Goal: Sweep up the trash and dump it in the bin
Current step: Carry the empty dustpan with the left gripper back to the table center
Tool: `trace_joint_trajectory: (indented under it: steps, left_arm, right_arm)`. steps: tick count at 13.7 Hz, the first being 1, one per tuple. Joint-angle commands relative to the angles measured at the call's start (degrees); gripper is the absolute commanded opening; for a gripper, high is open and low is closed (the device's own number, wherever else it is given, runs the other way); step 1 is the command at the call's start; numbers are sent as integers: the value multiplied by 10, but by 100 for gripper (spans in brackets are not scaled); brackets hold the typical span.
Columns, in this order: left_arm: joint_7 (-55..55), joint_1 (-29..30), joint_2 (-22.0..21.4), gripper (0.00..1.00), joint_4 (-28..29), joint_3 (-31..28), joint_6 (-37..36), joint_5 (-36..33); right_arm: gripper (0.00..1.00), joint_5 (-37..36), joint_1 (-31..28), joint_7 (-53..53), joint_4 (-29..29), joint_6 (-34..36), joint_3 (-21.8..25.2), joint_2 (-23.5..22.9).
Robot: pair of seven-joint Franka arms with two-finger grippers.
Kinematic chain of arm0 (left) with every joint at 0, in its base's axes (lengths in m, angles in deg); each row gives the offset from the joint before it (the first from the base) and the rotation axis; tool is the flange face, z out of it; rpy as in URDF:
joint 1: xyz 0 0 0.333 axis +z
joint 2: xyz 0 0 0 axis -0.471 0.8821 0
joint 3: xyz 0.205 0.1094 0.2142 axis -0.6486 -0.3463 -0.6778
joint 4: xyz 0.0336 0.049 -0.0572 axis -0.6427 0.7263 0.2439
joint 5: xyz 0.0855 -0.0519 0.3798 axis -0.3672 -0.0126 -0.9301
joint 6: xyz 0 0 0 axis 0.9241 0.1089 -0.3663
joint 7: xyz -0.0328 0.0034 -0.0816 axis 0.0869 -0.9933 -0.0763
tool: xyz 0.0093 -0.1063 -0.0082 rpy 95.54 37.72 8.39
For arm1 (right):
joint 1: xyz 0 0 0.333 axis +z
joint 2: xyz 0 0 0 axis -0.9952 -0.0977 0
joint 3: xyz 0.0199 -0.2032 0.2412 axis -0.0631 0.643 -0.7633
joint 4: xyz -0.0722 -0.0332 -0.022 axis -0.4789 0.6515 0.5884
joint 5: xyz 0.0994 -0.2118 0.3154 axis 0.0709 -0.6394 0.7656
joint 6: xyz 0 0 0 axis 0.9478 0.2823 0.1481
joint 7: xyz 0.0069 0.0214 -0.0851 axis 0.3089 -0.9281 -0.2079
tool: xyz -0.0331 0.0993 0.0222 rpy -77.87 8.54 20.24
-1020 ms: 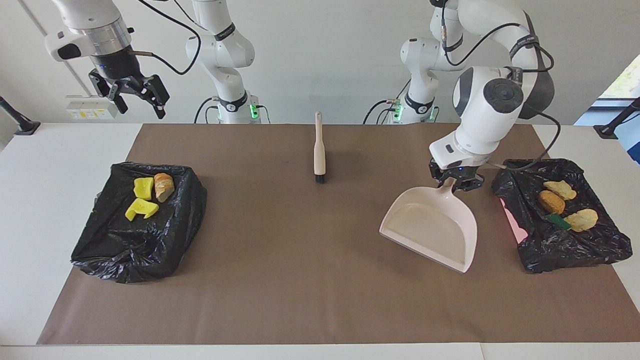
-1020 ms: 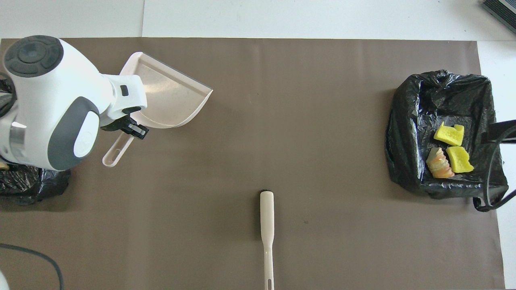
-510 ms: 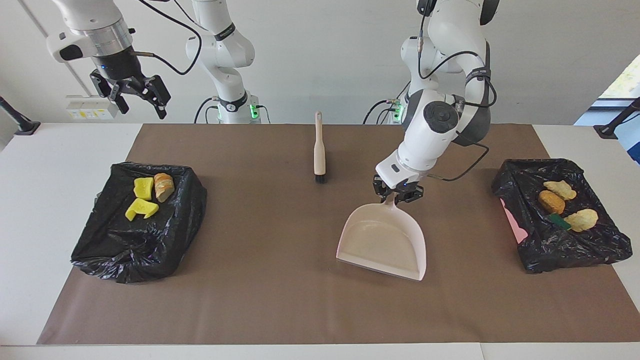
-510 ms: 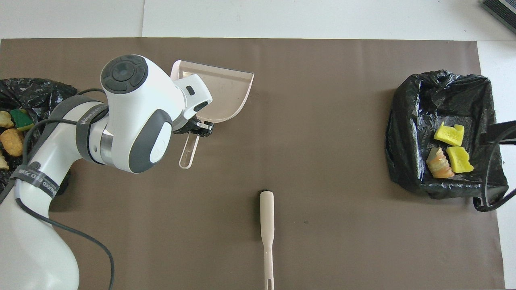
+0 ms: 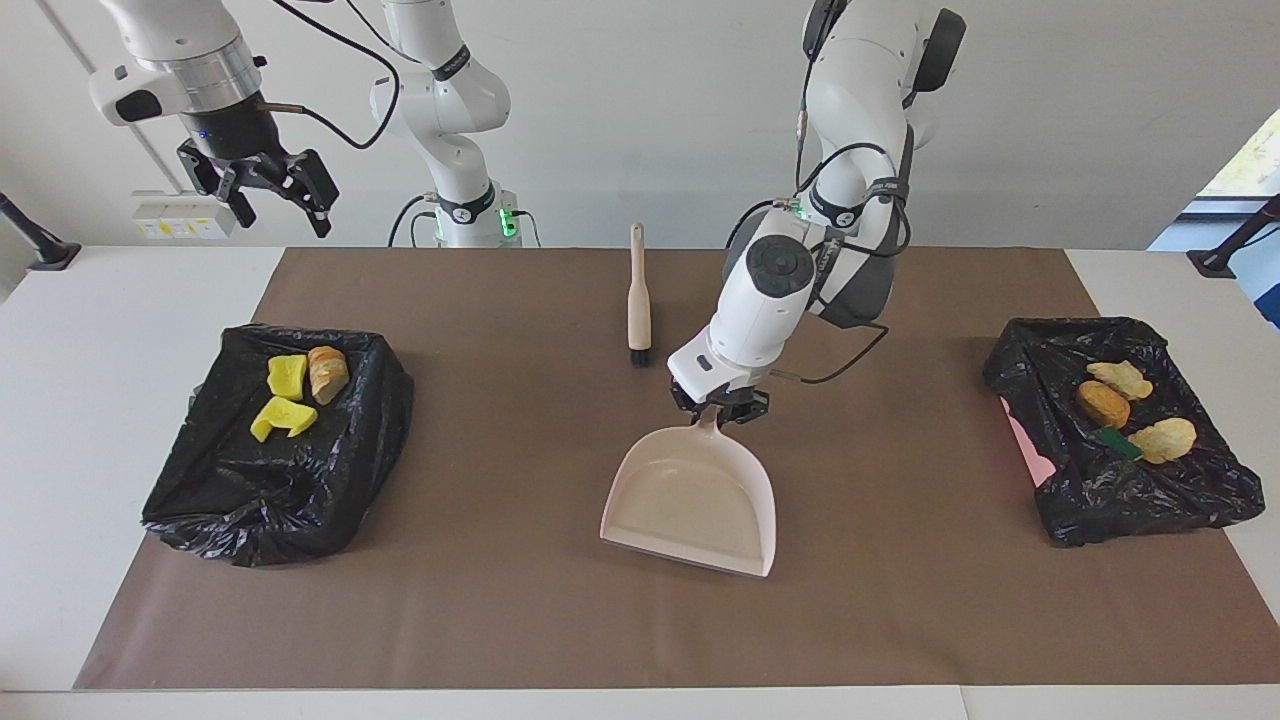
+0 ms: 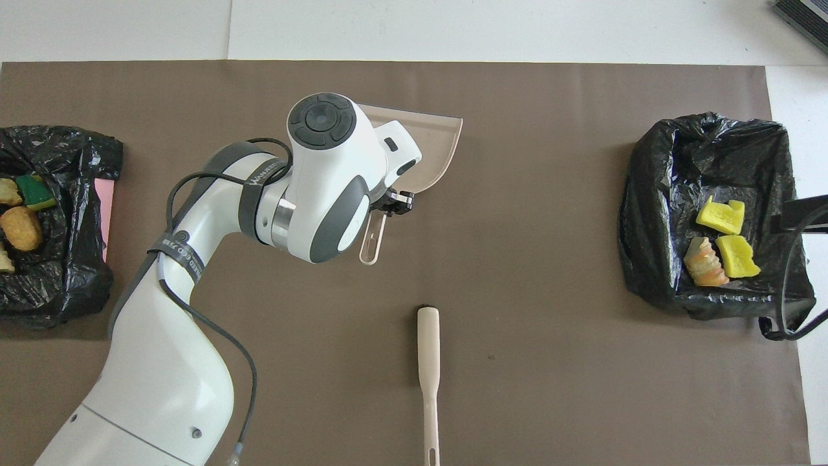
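Note:
My left gripper (image 5: pixel 718 408) (image 6: pixel 391 202) is shut on the handle of the pale pink dustpan (image 5: pixel 690 505) (image 6: pixel 440 145), which is empty and lies over the middle of the brown mat. All the trash lies in two black-lined bins. The bin (image 5: pixel 250 520) (image 6: pixel 653 213) at the right arm's end holds two yellow sponge bits (image 5: pixel 282 417) (image 6: pixel 720 217) and a bread-like lump (image 5: pixel 328 372) (image 6: pixel 704 262). The bin (image 5: pixel 1130 500) (image 6: pixel 71 259) at the left arm's end holds beige chunks (image 5: pixel 1163 438), an orange-brown lump (image 5: pixel 1102 403) (image 6: pixel 21 228) and a green-backed bit (image 5: pixel 1117 443). My right gripper (image 5: pixel 275 190) waits open, high over the right arm's end.
The beige hand brush (image 5: pixel 639 300) (image 6: pixel 428 362) lies on the mat (image 5: pixel 500 600) nearer to the robots than the dustpan, bristles pointing away from them. A cable loops from the left arm above the mat.
The left arm has carried the dustpan from beside the bin at its own end to the middle of the mat, turning it. The right arm has not moved.

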Motion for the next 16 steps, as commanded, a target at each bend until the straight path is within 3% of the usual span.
trace_joint_trajectory:
  steps: [1, 7, 8, 10, 11, 13, 16]
  left_arm:
    - [-33, -21, 75, 0, -110, -14, -38, 5]
    - [-124, -50, 65, 0, -82, -15, -43, 1]
    - [-131, -50, 65, 9, -81, -16, -41, -3]
    - [-131, -49, 62, 58, -64, -16, -32, -3]
    - [-132, -49, 60, 65, -63, -16, -32, -4]
    - [-129, -49, 60, 100, -63, -17, -31, -27]
    - [-126, -43, 54, 100, -66, -16, -27, -62]
  right_arm:
    - [100, -1, 3, 9, -4, 6, -3, 8]
    - [100, -1, 3, 10, -4, 6, -3, 8]
    - [100, -1, 3, 13, -4, 7, -3, 9]
    - [100, 11, 2, 37, -5, 20, -5, 9]
    - [100, 41, -5, 46, -4, 23, -1, 6]
    - [100, 45, -11, 54, 9, 30, 2, -3]
    - [100, 44, -7, 53, 37, 36, -1, -26]
